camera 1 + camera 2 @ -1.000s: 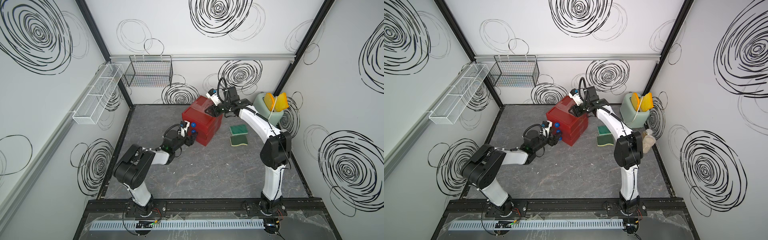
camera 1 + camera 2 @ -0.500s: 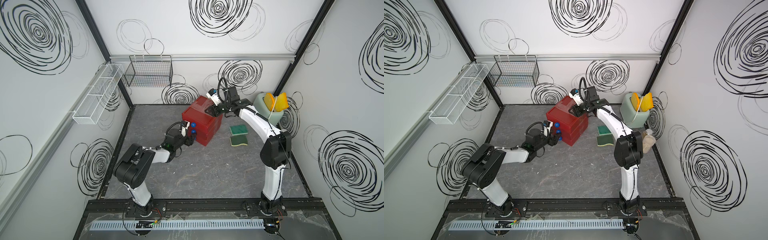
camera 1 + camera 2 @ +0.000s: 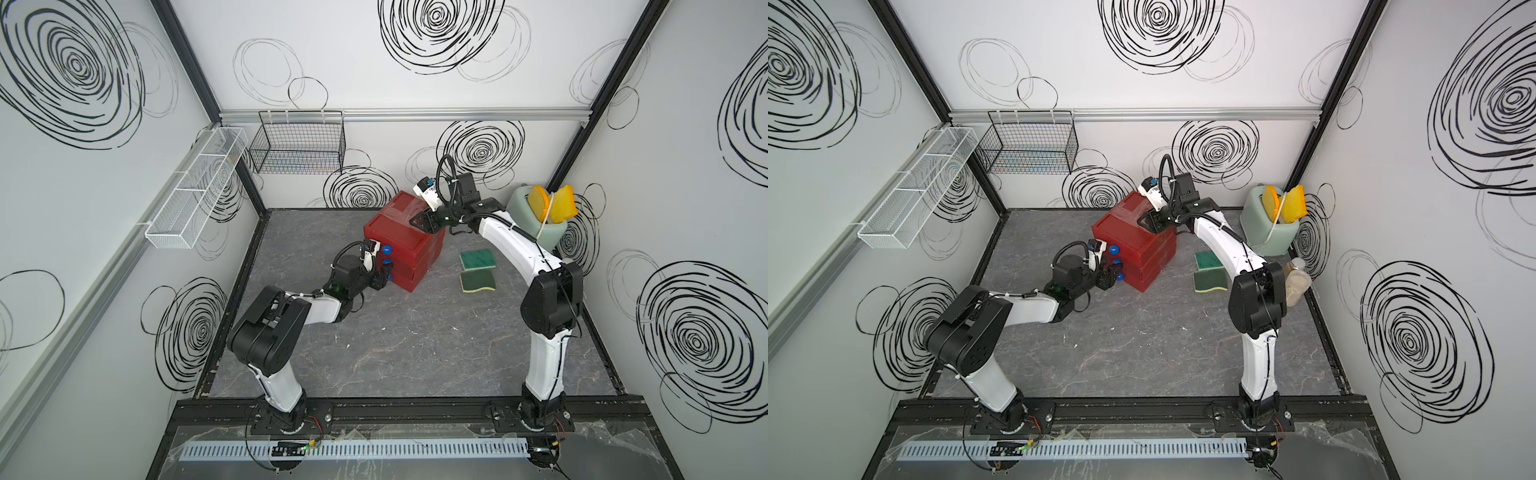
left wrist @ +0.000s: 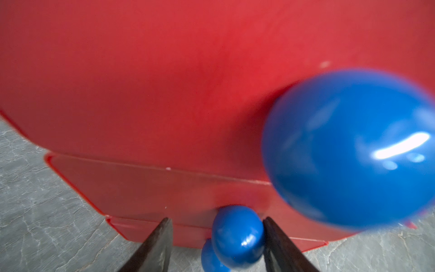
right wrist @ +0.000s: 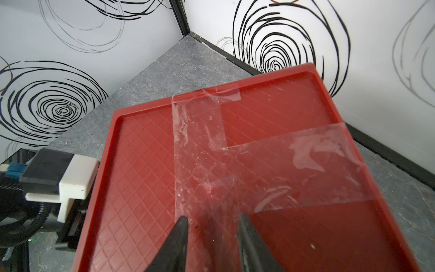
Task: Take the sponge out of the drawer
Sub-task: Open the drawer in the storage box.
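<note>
Left hand straddles drawer knob, apparently unclamped

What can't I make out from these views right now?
- Inside the red drawer unit: its fronts hide the contents in every view.
- Left claw at the blue knob: contact unclear; the wrist view's edge cuts off the fingers, and the top views are too small.
- Nearest knob: blurred, too near the left wrist lens.
- Right claw: unclear whether it presses on the unit's top.
</note>
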